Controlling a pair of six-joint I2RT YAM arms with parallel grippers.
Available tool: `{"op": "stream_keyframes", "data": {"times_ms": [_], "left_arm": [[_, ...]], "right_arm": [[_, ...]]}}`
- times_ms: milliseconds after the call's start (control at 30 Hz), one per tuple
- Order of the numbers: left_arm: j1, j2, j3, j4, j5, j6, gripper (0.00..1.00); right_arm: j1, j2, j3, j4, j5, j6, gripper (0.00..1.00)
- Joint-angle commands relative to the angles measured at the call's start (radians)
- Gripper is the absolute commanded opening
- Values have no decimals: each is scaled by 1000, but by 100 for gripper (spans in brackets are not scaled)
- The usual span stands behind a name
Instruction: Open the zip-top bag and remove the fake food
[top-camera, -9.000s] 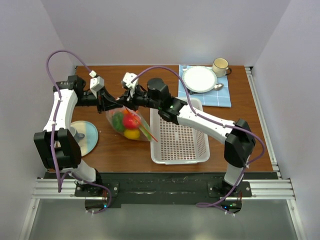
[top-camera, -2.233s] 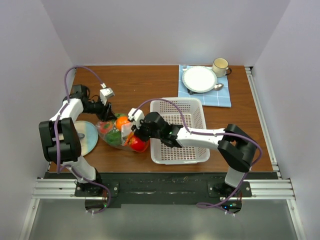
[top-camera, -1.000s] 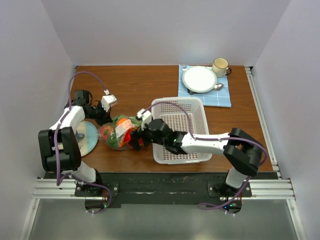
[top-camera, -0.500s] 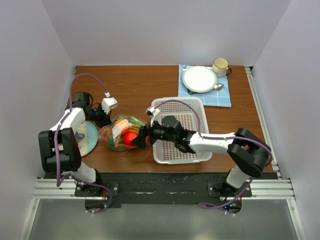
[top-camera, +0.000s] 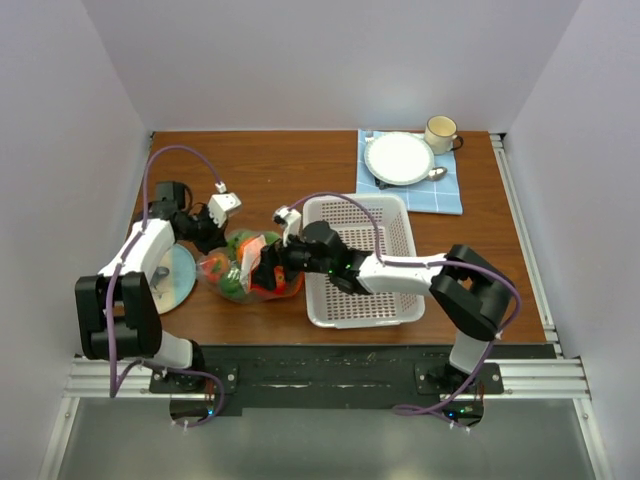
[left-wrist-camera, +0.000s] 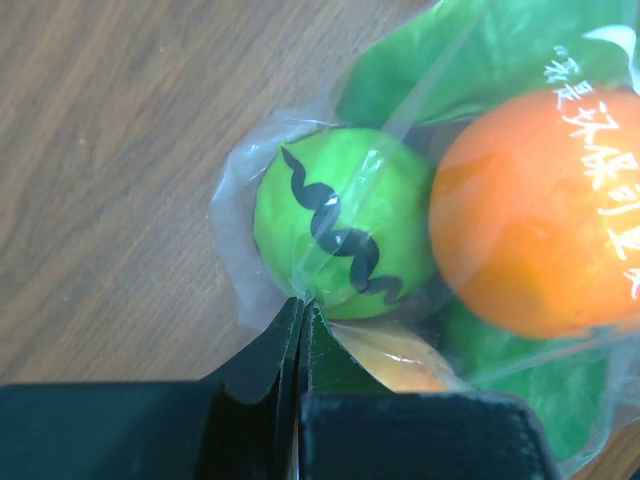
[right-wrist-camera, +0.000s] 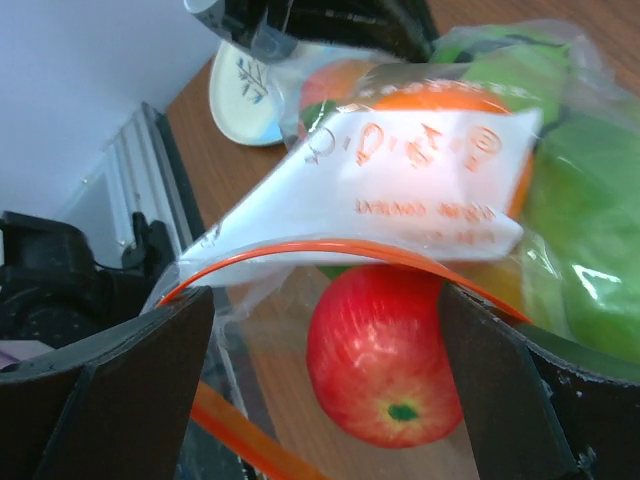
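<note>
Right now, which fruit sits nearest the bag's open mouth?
The red round one, just inside the red-orange zip strip; the orange one and green pieces lie deeper.

Left pincer (left-wrist-camera: 300, 312) clamped shut, right pincer (right-wrist-camera: 325, 345) spread wide

Lab booth: white walls (top-camera: 330, 60), aluminium mounting rail (top-camera: 540, 375).

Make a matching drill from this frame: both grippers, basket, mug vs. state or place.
Column A
1. left gripper
2. right gripper
3. white basket
4. mug

Column B
a. beside the white plate, far right corner
b. shut on the zip-top bag plastic
c. open, facing the red apple in the bag
d. just right of the bag

Pairs: 1-b, 2-c, 3-d, 4-a
</note>
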Motion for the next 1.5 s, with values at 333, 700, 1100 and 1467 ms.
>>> {"op": "stream_keyframes", "data": {"times_ms": [333, 700, 1100, 1467], "left_arm": [[-61, -71, -10, 62, -77, -116, 0], [-61, -97, -11, 17, -44, -106, 0], [-61, -66, -68, 100, -96, -112, 0], [-54, 20, -25, 145, -137, -132, 0]], "right_arm": [[164, 38, 104, -431, 358, -338, 99], [244, 170, 176, -347, 443, -369, 99], [244, -57, 59, -319, 450, -419, 54], [236, -494, -204, -513, 708, -406, 54]]}}
